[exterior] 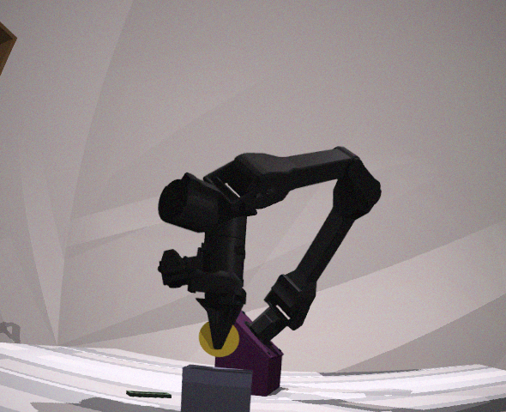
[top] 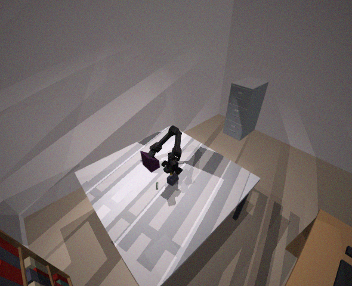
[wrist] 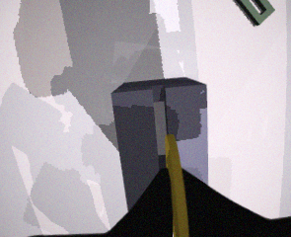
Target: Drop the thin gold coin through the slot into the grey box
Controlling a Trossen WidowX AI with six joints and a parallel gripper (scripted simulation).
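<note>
My gripper (top: 170, 173) (exterior: 219, 342) (wrist: 171, 175) is shut on the gold coin (exterior: 205, 341) (wrist: 173, 157) and holds it on edge, pointing down. The coin hangs a little above the closed grey box (top: 172, 180) (exterior: 215, 390) (wrist: 137, 143). In the wrist view the coin's lower edge lies roughly in line with the narrow slot (wrist: 159, 123) in the lid, just at its near end. The shallow dark-green holder (top: 157, 185) (exterior: 148, 393) (wrist: 255, 11) lies empty on the table to the side of the box.
The arm's purple base block (top: 149, 161) (exterior: 256, 363) stands just behind the box. The white table (top: 200, 199) has edges all round. A grey filing cabinet (top: 245, 107), a bookshelf (top: 15, 267) and a wooden desk (top: 324, 246) stand off the table.
</note>
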